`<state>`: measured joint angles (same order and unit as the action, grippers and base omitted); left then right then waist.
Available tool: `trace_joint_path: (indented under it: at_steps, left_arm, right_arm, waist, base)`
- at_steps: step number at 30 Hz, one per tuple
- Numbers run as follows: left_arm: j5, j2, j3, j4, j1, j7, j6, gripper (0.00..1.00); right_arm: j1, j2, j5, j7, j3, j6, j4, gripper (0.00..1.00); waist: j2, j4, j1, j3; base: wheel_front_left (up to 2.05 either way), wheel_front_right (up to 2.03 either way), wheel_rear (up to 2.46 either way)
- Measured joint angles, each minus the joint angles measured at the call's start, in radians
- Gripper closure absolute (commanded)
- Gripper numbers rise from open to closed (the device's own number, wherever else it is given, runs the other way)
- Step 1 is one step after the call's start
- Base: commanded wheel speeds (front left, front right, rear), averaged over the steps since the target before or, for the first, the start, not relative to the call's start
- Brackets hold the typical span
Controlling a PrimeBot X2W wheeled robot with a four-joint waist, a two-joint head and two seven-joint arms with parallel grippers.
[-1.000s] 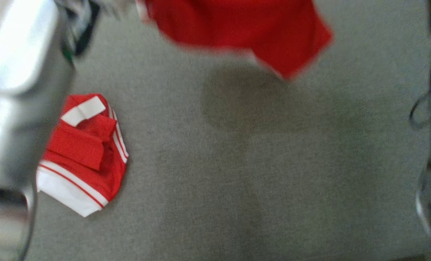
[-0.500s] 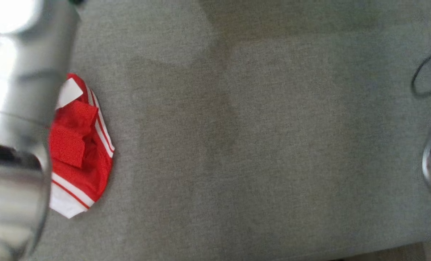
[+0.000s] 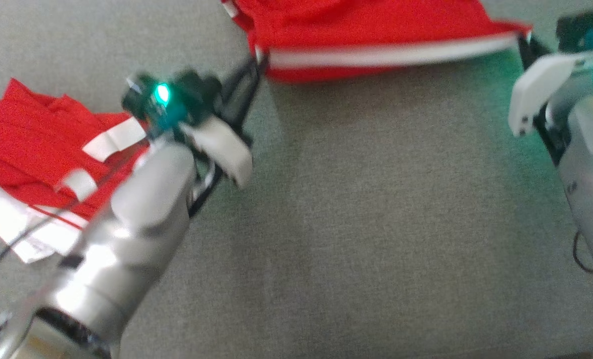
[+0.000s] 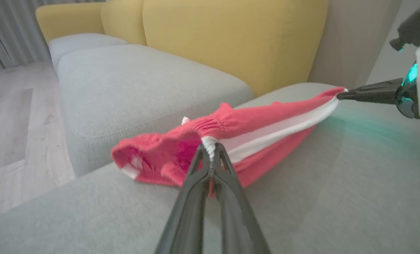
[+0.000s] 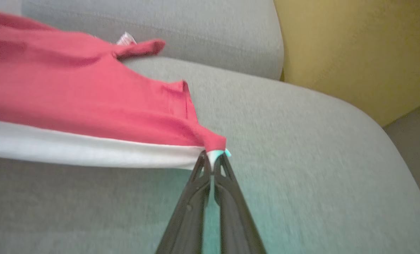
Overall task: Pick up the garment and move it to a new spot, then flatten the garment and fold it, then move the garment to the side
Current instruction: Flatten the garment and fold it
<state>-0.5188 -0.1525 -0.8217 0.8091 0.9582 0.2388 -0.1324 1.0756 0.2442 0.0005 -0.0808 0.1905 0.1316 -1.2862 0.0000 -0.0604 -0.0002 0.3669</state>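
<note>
The garment (image 3: 376, 30) is red with a white band and hangs stretched between my two grippers at the top of the head view, just above the grey cushion (image 3: 376, 224). My left gripper (image 3: 257, 59) is shut on its left end. In the left wrist view the left gripper (image 4: 210, 146) pinches the gathered white band of the garment (image 4: 252, 123). My right gripper (image 3: 521, 39) is shut on the right corner. The right wrist view shows that gripper (image 5: 213, 157) closed on the corner of the garment (image 5: 90, 102). The right gripper (image 4: 340, 94) also appears in the left wrist view.
A pile of folded red-and-white garments (image 3: 32, 144) lies on the cushion at the left, partly behind my left forearm. Yellow back cushions (image 4: 231, 38) rise behind a second grey seat (image 4: 143, 84). Wooden floor (image 4: 9, 116) lies beyond the cushion's edge.
The head camera has shifted. The garment, out of the picture half a second ago, now shows pulled taut between both grippers, lower over the cushion than a second ago.
</note>
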Motion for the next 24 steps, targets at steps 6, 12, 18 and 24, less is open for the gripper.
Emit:
trace_joint_path:
  at_steps: [6,12,18,24]
  left_arm:
    - [-0.02,-0.053,-0.084,-0.085,-0.139,-0.009,0.0,1.0]
    - [-0.026,-0.098,-0.127,-0.177,-0.26,-0.045,0.012,1.0]
    - [-0.027,-0.118,-0.167,-0.27,-0.353,-0.09,0.039,1.0]
    - [-0.049,-0.162,-0.191,-0.418,-0.468,-0.157,0.077,1.0]
  right_arm:
    - [-0.096,0.038,0.165,0.128,0.172,0.0,0.008,1.0]
    - [-0.286,0.142,0.452,0.324,0.398,0.0,0.247,1.0]
    - [-0.405,0.304,0.646,0.456,0.511,0.0,0.481,1.0]
    - [-0.52,0.473,0.77,0.563,0.536,0.0,0.724,1.0]
  waist:
    - [0.0,-0.001,-0.0001,-0.074]
    - [0.0,-0.009,0.0,-0.161]
    - [0.0,-0.014,-0.0001,-0.229]
    - [0.0001,-0.032,-0.0001,-0.279]
  base:
    - [0.0,0.0,0.0]
    - [0.0,0.0,0.0]
    - [0.0,0.0,0.0]
    - [0.0,0.0,0.0]
